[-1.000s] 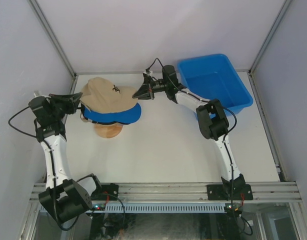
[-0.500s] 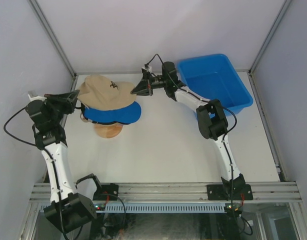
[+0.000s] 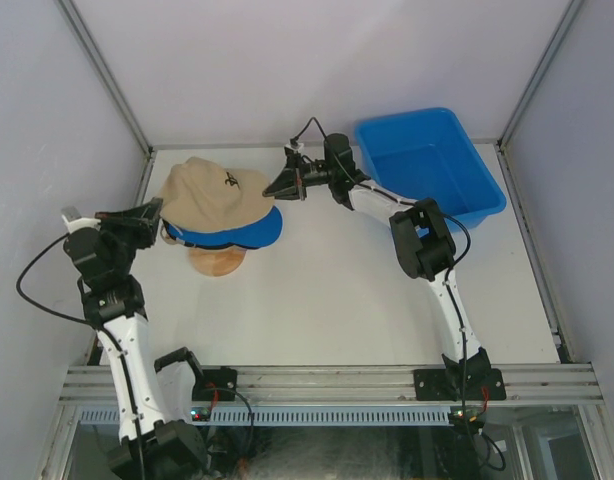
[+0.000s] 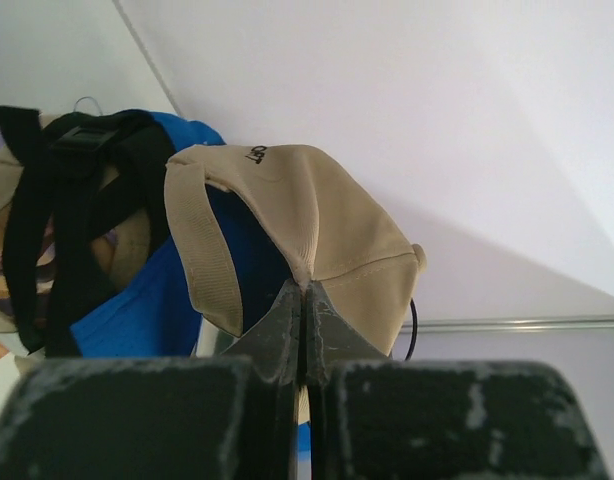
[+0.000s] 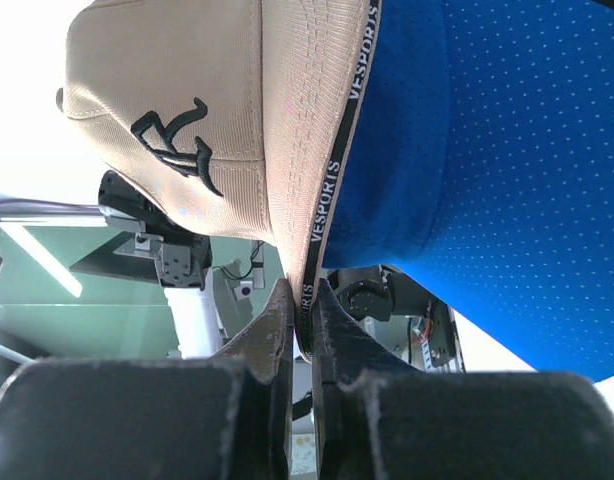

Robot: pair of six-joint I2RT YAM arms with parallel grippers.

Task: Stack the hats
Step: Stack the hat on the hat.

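Robot lab test cell: white table (image 3: 337,300), plain panel walls (image 3: 317,60), aluminium frame rail (image 3: 327,378) in front.

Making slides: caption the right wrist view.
Right claw shut on the edge of the tan fabric baseball cap, blue fabric cap alongside.

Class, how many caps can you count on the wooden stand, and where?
2 for certain: the tan cap on top, the blue cap directly beneath it. A black strap suggests others hidden below.
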